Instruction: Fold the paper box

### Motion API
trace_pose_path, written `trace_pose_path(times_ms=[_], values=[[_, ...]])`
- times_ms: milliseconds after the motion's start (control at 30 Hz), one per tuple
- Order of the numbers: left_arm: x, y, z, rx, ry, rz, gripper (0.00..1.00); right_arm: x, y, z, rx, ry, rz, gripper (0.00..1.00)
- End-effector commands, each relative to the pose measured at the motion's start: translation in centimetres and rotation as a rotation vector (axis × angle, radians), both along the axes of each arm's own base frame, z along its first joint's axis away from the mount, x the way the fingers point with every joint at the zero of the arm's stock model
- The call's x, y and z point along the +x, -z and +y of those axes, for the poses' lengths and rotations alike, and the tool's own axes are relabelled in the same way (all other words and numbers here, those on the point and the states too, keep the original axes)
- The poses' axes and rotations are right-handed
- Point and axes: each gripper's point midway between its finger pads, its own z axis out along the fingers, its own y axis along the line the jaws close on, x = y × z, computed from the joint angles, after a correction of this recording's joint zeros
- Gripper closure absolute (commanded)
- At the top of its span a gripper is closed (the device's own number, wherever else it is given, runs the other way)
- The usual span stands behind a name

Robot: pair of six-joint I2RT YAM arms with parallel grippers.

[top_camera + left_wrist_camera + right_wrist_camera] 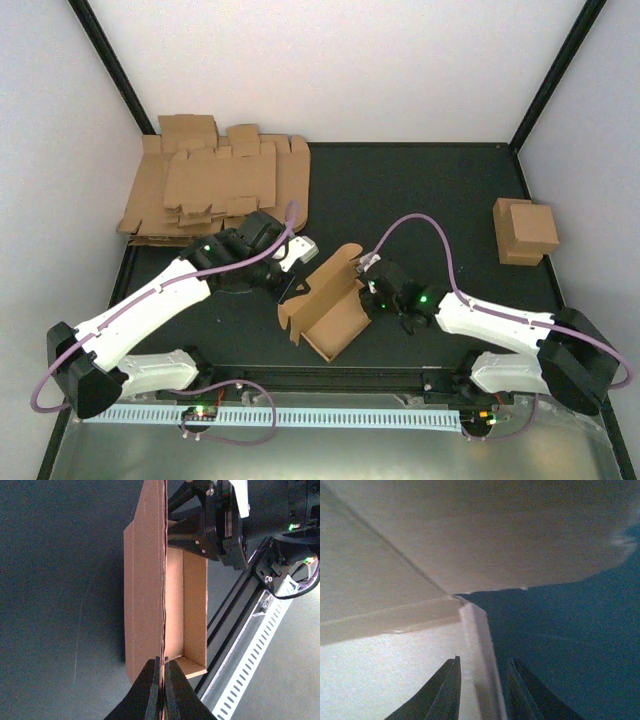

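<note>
Found paper box [325, 305] half-formed at near middle of table [420, 190]. Noted left pincer [162, 662] clamped on its upright panel edge, evidently steadying it; right pincer [485, 660] apart, straddling a side wall, presumably to press the fold

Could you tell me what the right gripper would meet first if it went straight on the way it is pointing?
Most likely the paper box: the right gripper straddles one of its walls, and a broad cardboard panel of the box fills the view just ahead, though depth is hard to judge.
</note>
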Motion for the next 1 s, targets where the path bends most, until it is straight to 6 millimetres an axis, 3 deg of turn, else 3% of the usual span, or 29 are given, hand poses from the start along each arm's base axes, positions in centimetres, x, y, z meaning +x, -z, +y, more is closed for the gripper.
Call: trace_pose_path(times_ms=[0, 200, 367, 500, 667, 833, 967], values=[[0.3, -2.6, -0.1, -0.039, 0.011, -0.048, 0.98, 0.0, -0.9, 1.3, -0.005, -0.032, -0.024, 0.71], [0.6, -2.9, 0.0, -0.035, 0.006, -0.06, 0.97, 0.2, -0.7, 1.5, -0.015, 0.005, -0.027, 0.77], [1.0, -2.0, 0.1, -0.004, -0.005, -0.058, 0.95, 0.5, -0.5, 1.7, 0.01, 0.043, -0.018, 0.85], [1.5, -2.2, 0.0, -0.009, -0.023, -0.072, 0.7, 0.7, 0.1, 1.4, 0.014, 0.085, -0.015, 0.92], [2.2, -4.0, 0.6, -0.03, -0.081, -0.146, 0.23, 0.8, 0.4, 1.1, 0.041, 0.137, -0.007, 0.95], [2.7, -4.5, 2.7, -0.003, -0.173, -0.218, 0.1, 1.0, 0.5, 1.0, 0.063, 0.182, 0.001, 0.97], [3.7, -4.4, 6.0, 0.05, -0.363, -0.275, 0.01, 1.3, 0.9, 0.6, 0.059, 0.234, 0.004, 0.97]])
